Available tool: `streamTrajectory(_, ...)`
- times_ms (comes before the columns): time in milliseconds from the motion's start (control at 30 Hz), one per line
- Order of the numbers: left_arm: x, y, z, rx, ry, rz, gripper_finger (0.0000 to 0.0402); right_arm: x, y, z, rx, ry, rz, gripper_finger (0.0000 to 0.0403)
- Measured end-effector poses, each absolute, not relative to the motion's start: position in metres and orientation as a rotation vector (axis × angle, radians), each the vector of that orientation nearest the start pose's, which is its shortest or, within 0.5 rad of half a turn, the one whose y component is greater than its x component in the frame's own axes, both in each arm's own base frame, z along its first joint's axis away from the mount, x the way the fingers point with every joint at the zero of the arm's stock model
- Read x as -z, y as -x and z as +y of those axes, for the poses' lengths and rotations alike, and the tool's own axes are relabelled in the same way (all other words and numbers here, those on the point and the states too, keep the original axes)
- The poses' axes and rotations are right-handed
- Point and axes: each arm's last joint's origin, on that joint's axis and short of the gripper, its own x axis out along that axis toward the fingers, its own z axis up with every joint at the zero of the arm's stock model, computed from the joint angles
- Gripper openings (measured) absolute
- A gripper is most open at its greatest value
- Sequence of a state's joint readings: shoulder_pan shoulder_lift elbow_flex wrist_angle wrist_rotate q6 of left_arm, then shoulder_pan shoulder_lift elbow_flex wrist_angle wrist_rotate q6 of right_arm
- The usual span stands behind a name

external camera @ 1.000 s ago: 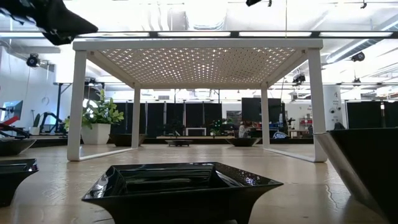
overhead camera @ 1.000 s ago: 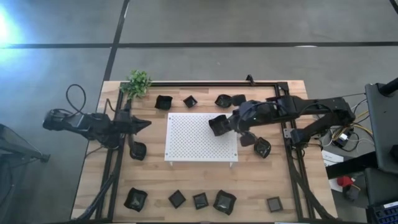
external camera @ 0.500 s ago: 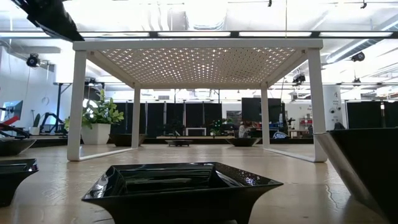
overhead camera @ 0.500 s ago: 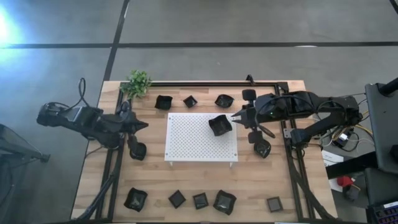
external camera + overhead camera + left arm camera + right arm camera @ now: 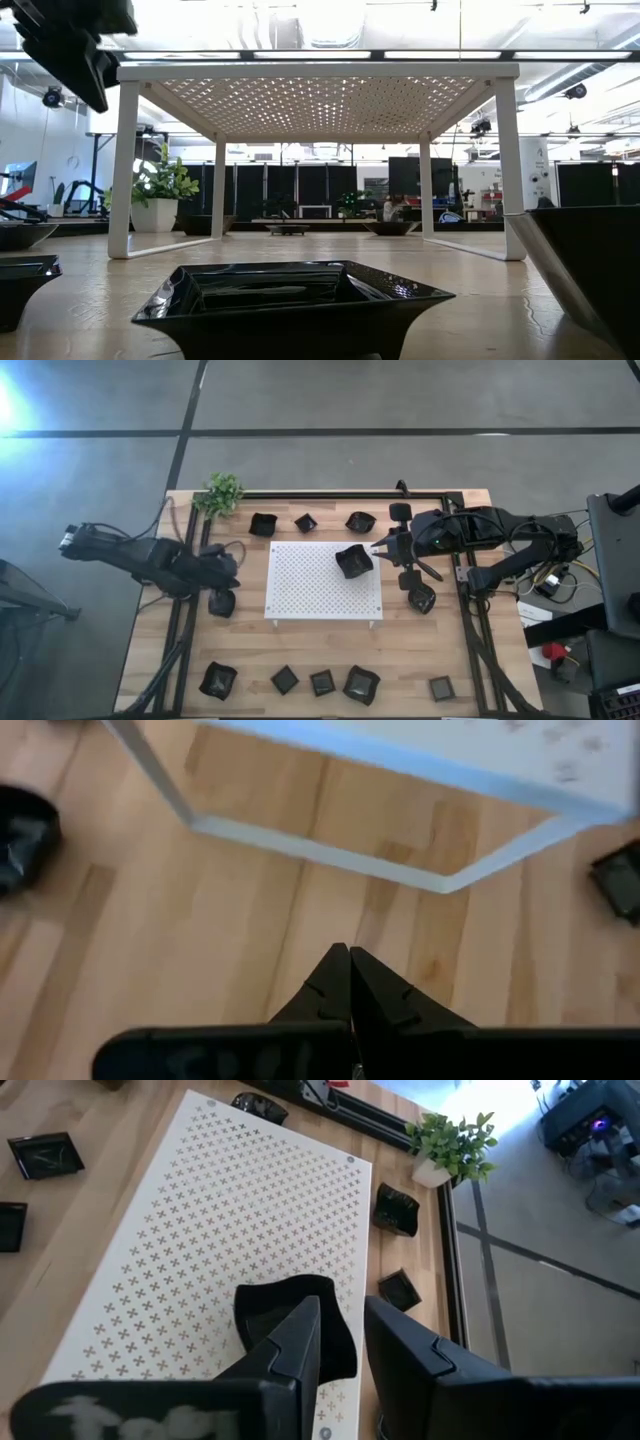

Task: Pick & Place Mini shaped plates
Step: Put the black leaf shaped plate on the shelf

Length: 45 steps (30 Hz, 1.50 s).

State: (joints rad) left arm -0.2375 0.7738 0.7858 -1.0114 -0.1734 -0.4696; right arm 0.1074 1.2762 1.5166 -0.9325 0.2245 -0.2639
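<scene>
**Black plate on board, right gripper open beside it**

Black and glossy, the plate (image 5: 353, 561) sat on the white board (image 5: 310, 585), near its right edge. I had the right gripper (image 5: 379, 547) just beside it, fingers (image 5: 296, 1342) spread, holding nothing. The left gripper (image 5: 349, 982) hung pressed together over bare wood.

Risk, in my judgement: a sideways move could nudge the plate off. Another plate (image 5: 421, 598) lay beneath the right arm.

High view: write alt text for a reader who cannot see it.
One black dish sits on the white perforated board at mid-table, with the right pincer open just beside it. The left pincer, shut, hovers above another dish left of the board; more dishes line the table's edges.
</scene>
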Motion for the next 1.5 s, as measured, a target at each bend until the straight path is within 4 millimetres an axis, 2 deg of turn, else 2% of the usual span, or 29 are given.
streamTrajectory(200,-0.265,-0.131,-0.026,-0.269,0.370,0.993,0.0005,-0.412,-0.240,0.019,0.021,0.368,0.694,0.0069)
streamTrajectory(400,-0.259,-0.136,-0.028,-0.340,0.443,1.033,0.0053,-0.412,-0.240,0.019,0.021,0.371,0.692,0.0071)
streamTrajectory(533,-0.256,-0.140,-0.029,-0.425,0.558,1.037,0.0074,-0.412,-0.240,0.019,0.023,0.368,0.692,0.0077)
streamTrajectory(767,-0.247,-0.148,-0.031,-0.587,0.749,1.046,0.0075,-0.412,-0.240,0.019,0.023,0.369,0.692,0.0077)
streamTrajectory(1000,-0.237,-0.153,-0.035,-0.674,0.899,1.125,0.0075,-0.412,-0.240,0.019,0.024,0.365,0.694,0.0068)
streamTrajectory(1267,-0.203,-0.147,-0.034,-0.864,0.986,1.191,0.0075,-0.411,-0.240,0.019,0.023,0.367,0.695,0.0077)
streamTrajectory(1500,-0.187,-0.148,-0.035,-0.849,1.021,1.160,0.0075,-0.411,-0.240,0.019,0.021,0.373,0.695,0.0077)
